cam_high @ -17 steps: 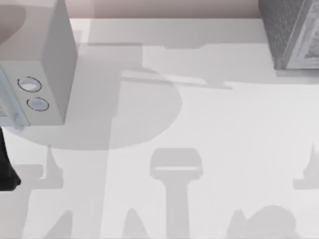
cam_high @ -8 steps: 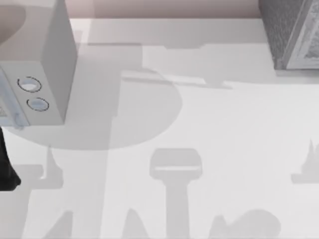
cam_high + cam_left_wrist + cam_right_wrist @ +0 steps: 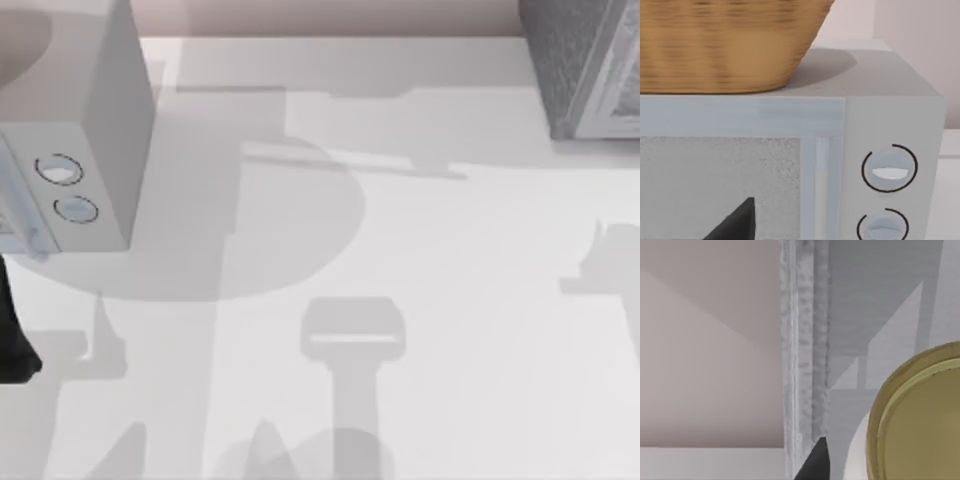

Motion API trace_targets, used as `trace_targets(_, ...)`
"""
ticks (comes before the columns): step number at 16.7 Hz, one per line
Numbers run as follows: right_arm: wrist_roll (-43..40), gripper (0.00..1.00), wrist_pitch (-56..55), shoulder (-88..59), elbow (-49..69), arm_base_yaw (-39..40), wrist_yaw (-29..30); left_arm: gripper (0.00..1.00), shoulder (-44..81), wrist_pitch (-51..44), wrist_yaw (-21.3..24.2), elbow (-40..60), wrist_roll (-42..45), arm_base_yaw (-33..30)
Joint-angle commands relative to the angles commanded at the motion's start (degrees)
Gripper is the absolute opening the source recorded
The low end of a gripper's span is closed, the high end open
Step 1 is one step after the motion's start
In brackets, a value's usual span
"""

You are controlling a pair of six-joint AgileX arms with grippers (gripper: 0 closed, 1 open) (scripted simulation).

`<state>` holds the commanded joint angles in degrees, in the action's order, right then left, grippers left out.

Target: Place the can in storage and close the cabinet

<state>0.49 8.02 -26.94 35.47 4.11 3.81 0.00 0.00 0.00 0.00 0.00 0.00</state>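
The can (image 3: pixel 920 430) sits very close in the right wrist view, its yellowish-olive top and a strip of white side showing. My right gripper (image 3: pixel 900 472) is shut on it, and one dark fingertip (image 3: pixel 815 462) lies against its side. Just beyond the can rises a grey textured edge of the cabinet (image 3: pixel 805 340). From above, the cabinet (image 3: pixel 585 70) stands at the table's far right corner. A dark part of my left gripper (image 3: pixel 735 225) hangs before the microwave's door, and my left arm (image 3: pixel 15 330) is at the left edge.
A white microwave (image 3: pixel 70 150) with two round dials (image 3: pixel 889 169) stands at the far left, and a wicker basket (image 3: pixel 725 45) rests on top of it. The white table (image 3: pixel 450 260) between microwave and cabinet carries nothing but shadows.
The round shadow at the table's near edge has slid left. The arm shadow at the right edge has moved farther back, toward the cabinet. My left arm has not moved.
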Motion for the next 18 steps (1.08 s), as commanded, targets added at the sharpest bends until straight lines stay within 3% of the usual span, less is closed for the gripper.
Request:
trace_targets(10,0.39,0.00,11.58,-34.80,45.51,4.58,5.12,1.00,0.00,0.00,0.00,0.00,0.00,0.00)
trace_targets(18,0.52,0.00,15.94,-48.87,64.11,6.47,7.29,1.00,0.00,0.00,0.00,0.00,0.00,0.00)
